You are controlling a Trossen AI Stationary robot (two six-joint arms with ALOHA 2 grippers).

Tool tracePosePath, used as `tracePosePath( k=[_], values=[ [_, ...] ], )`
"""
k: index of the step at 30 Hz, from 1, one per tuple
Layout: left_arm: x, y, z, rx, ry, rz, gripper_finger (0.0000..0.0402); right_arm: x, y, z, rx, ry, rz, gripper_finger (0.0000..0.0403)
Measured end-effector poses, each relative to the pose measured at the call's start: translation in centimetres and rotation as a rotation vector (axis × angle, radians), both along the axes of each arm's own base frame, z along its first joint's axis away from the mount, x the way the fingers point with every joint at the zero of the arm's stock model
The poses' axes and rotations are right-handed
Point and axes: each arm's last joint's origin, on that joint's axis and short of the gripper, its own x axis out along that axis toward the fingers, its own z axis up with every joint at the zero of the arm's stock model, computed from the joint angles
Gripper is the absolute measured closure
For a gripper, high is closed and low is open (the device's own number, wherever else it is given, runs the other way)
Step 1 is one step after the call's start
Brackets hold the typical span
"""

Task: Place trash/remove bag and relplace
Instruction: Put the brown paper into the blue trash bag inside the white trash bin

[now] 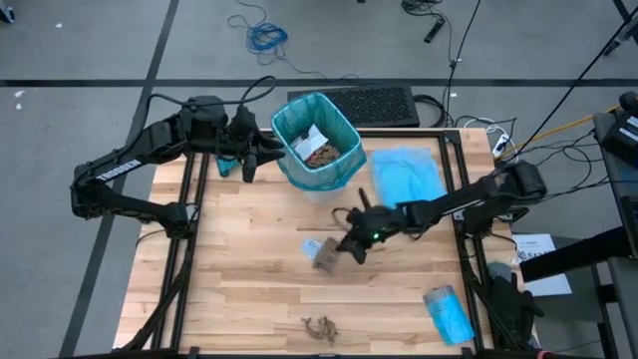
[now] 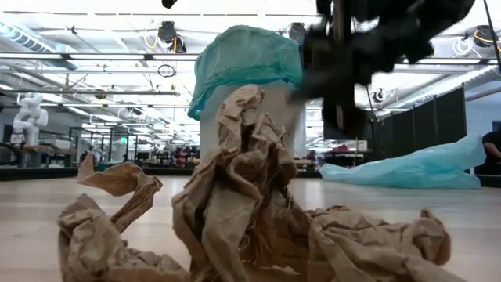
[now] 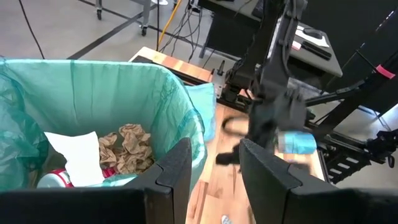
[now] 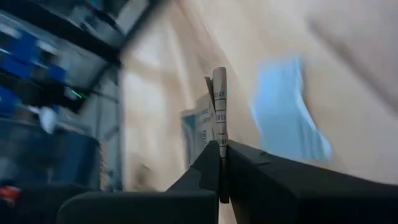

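The right pincer (image 1: pixel 351 246), clamped shut on a thin brown packet (image 4: pixel 219 93), has the lined bin (image 1: pixel 317 140) at its eleven o'clock, near the half-open, empty left pincer (image 1: pixel 249 160).

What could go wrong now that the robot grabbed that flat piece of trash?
The right claw pinches the flat packet only by its thin edge, so it might slip out on the way to the bin. The bin already holds paper wads, so the packet could catch on the rim. The left claw sits right at the bin's edge, so the arms might bump there.
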Motion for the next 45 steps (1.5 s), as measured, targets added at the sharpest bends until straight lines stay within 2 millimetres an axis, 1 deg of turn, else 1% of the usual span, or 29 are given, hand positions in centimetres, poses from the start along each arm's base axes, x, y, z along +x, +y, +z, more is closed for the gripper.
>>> tracePosePath(
  k=[3, 6, 9, 11, 13, 16, 19, 21, 23, 26, 29, 33, 35, 42, 45],
  values=[
    [0.0, 0.0, 0.0, 0.011, 0.002, -0.004, 0.0270, -0.9, -0.8, 3.6, -0.042, -0.137, -0.038, 0.0402],
    [0.0, 0.0, 0.0, 0.021, 0.002, -0.008, 0.0270, -1.9, -1.8, 7.6, -0.100, -0.290, -0.089, 0.0402],
    [0.0, 0.0, 0.0, 0.022, 0.002, -0.008, 0.0270, -2.8, -3.0, 11.8, -0.194, -0.431, -0.159, 0.0402],
    [0.0, 0.0, 0.0, 0.022, 0.001, -0.008, 0.0270, -3.2, -4.0, 14.3, -0.277, -0.486, -0.205, 0.0403],
    [0.0, 0.0, 0.0, 0.022, 0.001, -0.008, 0.0270, -3.3, -5.1, 16.9, -0.369, -0.518, -0.243, 0.0403],
    [0.0, 0.0, 0.0, 0.023, 0.000, -0.007, 0.0270, -3.3, -7.0, 20.3, -0.521, -0.494, -0.303, 0.0403],
    [0.2, 0.1, -0.1, 0.028, 0.007, 0.012, 0.0270, -2.6, -9.5, 22.3, -0.635, -0.389, -0.339, 0.0403],
    [0.4, 0.2, -0.2, 0.022, 0.013, 0.016, 0.0270, -1.8, -11.2, 22.9, -0.687, -0.309, -0.349, 0.0403],
    [0.7, 0.3, -0.4, 0.018, 0.024, 0.016, 0.0270, -0.9, -13.0, 22.9, -0.720, -0.223, -0.356, 0.0403],
    [1.3, 0.2, -0.8, 0.013, 0.041, 0.004, 0.0270, 0.5, -15.3, 21.6, -0.714, -0.105, -0.341, 0.0403],
    [2.0, 0.1, -1.2, 0.006, 0.059, -0.011, 0.0270, 1.8, -16.8, 19.8, -0.684, -0.042, -0.316, 0.0403],
    [2.6, -0.1, -1.6, 0.001, 0.075, -0.029, 0.0270, 2.4, -17.3, 19.1, -0.675, -0.036, -0.308, 0.0402],
    [2.8, -0.2, -1.7, -0.001, 0.080, -0.036, 0.0270, 2.6, -17.3, 18.9, -0.674, -0.029, -0.306, 0.0394],
    [2.9, -0.2, -1.8, -0.002, 0.084, -0.038, 0.0270, 2.7, -17.3, 19.0, -0.655, -0.047, -0.302, 0.0336],
    [2.9, -0.2, -1.8, -0.002, 0.084, -0.038, 0.0270, 2.7, -17.3, 19.1, -0.653, -0.054, -0.304, 0.0318]
  ],
)
